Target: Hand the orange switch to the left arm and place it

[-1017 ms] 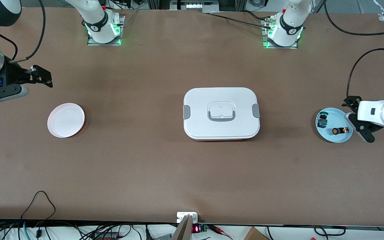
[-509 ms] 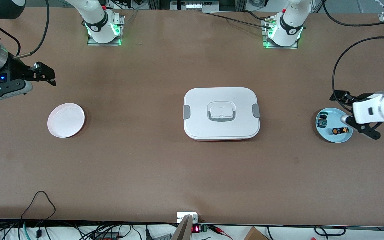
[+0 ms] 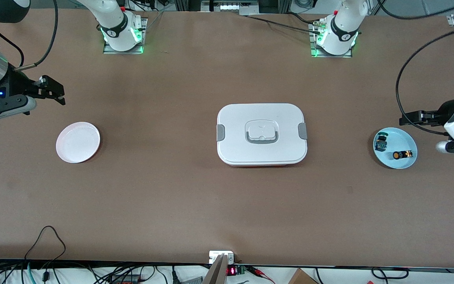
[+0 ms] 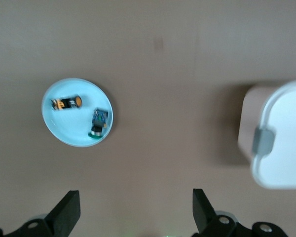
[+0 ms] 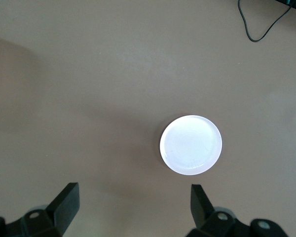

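Left hand drawn back from the blue plate; switch already placed.

The left hand point(image 4: 133, 212), seen low beside the blue plate point(image 3: 404, 136) a second ago, is now raised and pulled toward the table's edge, jaws wide apart and empty. The orange switch point(image 3: 402, 155) lies released on that plate beside a green-capped part point(image 3: 381, 143). The right hand point(image 5: 130, 207), barely shifted, is held open and empty near the white plate point(image 3: 78, 142). The box point(image 3: 261, 134) sits between the plates; placing is judged already done.
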